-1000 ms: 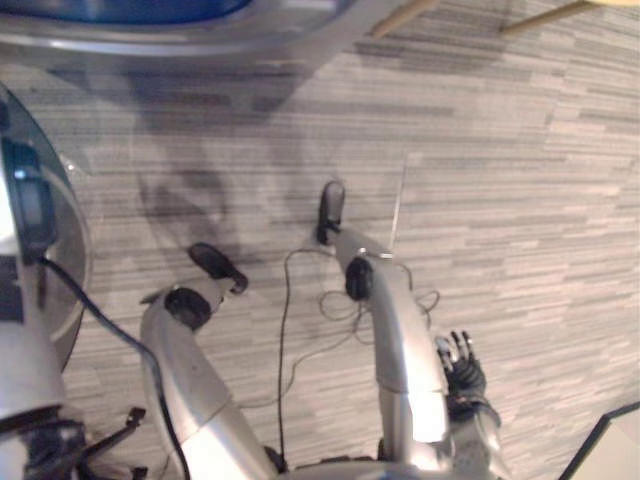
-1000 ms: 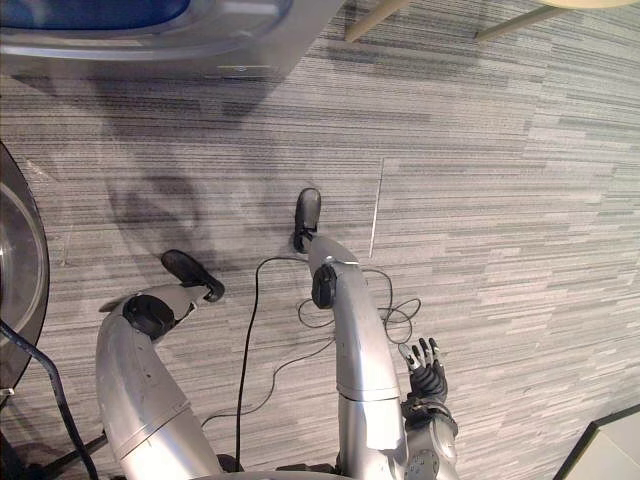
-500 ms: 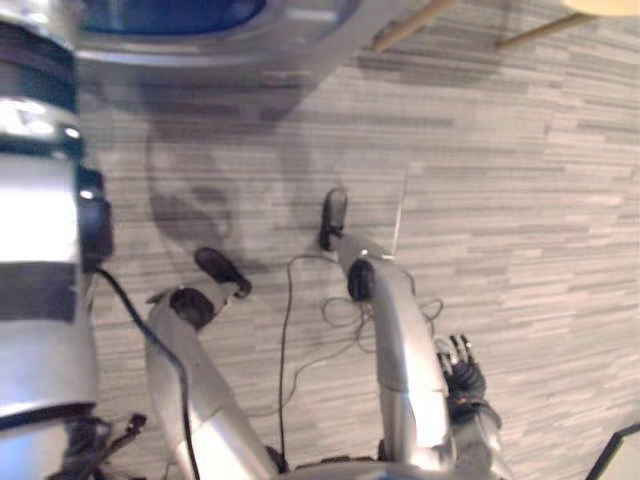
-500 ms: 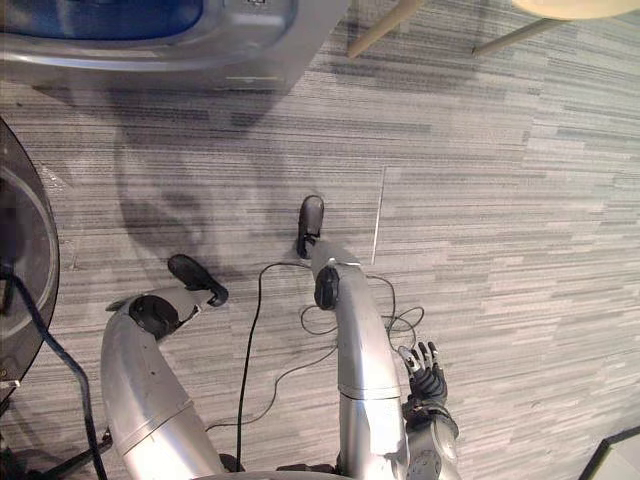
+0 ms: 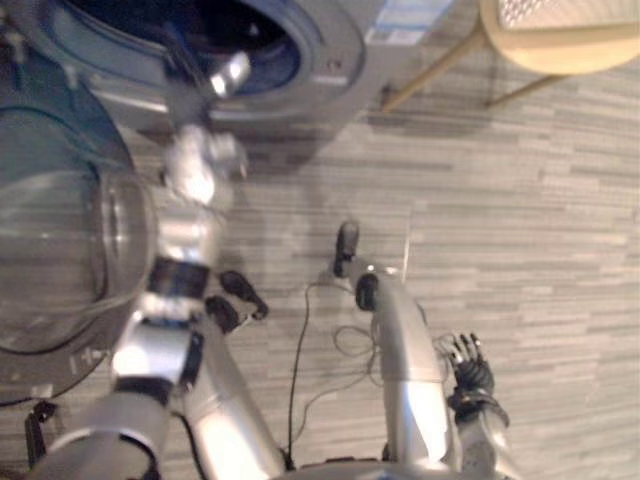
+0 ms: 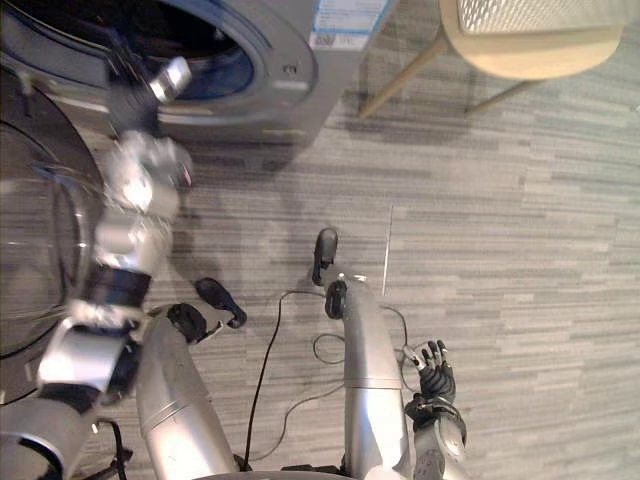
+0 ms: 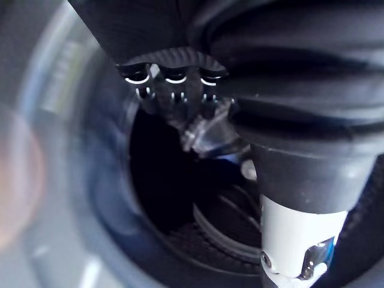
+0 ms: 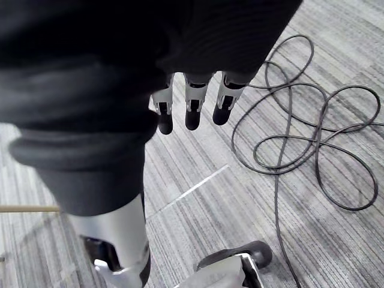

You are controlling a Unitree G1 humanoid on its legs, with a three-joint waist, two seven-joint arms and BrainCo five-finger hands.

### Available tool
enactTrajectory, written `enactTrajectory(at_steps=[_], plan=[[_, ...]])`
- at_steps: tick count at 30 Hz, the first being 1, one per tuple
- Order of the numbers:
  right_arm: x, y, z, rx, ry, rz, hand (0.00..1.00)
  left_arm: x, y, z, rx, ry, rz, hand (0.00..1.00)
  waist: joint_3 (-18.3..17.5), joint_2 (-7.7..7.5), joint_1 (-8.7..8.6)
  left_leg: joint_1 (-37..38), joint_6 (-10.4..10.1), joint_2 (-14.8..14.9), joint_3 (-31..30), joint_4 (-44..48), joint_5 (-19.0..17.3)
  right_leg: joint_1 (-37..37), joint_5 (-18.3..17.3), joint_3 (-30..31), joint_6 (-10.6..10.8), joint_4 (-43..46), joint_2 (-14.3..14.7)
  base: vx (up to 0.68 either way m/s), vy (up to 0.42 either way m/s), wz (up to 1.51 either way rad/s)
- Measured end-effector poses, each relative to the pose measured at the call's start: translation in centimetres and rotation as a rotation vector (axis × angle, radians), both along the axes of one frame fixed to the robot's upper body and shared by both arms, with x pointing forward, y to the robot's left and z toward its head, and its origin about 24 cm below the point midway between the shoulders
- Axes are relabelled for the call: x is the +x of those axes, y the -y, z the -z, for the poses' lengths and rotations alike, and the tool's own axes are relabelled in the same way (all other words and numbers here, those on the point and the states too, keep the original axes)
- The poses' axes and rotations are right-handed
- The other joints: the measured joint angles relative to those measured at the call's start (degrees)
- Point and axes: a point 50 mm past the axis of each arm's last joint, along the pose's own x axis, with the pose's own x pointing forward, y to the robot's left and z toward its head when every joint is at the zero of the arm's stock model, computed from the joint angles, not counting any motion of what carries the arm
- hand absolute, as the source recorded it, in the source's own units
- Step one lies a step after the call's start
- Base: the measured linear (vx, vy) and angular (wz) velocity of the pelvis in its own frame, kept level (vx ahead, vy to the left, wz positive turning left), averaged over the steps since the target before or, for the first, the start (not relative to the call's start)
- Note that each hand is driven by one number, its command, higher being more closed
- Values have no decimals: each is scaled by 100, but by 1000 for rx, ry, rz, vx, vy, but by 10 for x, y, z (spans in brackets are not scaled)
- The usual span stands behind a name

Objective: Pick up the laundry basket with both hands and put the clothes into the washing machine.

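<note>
Grey striped carpet floor (image 6: 500, 250) across the whole scene. At the far left, a grey front-loading washing machine (image 6: 290, 90), with its round glass door (image 5: 60, 250) open and standing toward the near left. Dark drum mouth (image 5: 250, 40) with a blue tint inside; cannot tell what lies within. At the far right, a pale chair (image 6: 530, 35) on slanted wooden legs, just right of the machine. Left hand (image 6: 168, 80) raised at the drum mouth, just in front of the opening; blurred, but released. Right hand (image 6: 436, 380) low at the near right above the floor, released, fingers (image 8: 192, 114) hanging loosely straight, grasping nothing.
</note>
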Motion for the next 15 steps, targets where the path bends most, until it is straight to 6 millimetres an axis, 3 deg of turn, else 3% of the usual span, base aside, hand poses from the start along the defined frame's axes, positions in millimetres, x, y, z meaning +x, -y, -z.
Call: enactTrajectory(at_steps=[2,3,5,6,8,10,13,14,15], plan=[[-2,1,3,-12,-29,6,0,-10,8,50,-11,-135,2,0,2,3,43,440,-53,-111,26,-238,77,413,-23,-4,38,-143,-24,-76,-42,20],[-3,1,5,-11,-39,10,0,-13,10,61,-2,-167,-1,0,2,4,51,575,-66,-125,39,-300,86,544,-39,-12,50,-186,-26,-62,-49,23],[-9,0,13,-5,-93,23,0,-28,15,109,83,-318,-20,0,5,8,63,1265,-132,-296,60,-647,155,1212,-75,-49,77,-421,-57,-38,-43,24],[-10,0,15,-3,-105,25,0,-32,16,122,111,-361,-24,0,2,13,69,1484,-121,-337,66,-765,191,1434,-75,-54,80,-510,-57,3,-27,24],[-16,1,21,-3,-145,35,0,-54,24,169,155,-519,-1,0,-75,105,101,2267,-119,-532,112,-1235,269,2244,-85,-108,151,-876,-103,59,-2,34],[-19,2,25,-4,-174,42,0,-68,28,194,135,-614,19,0,-166,146,191,2746,-135,-664,223,-1614,368,2685,-26,-107,214,-1194,-129,79,21,25],[-26,-1,33,-8,-236,20,0,-107,25,244,151,-823,38,0,-464,236,219,3602,-148,-958,384,-2394,605,3499,82,-179,294,-1791,-220,154,37,29],[-33,-4,40,0,-281,10,0,-131,21,268,166,-935,48,0,-620,257,210,4142,-170,-1108,440,-2828,728,4000,113,-228,322,-2090,-248,171,30,20],[-38,-5,43,0,-306,6,0,-140,19,276,162,-977,51,0,-727,265,201,4315,-193,-1164,466,-3002,781,4164,123,-255,338,-2209,-266,223,26,26]])
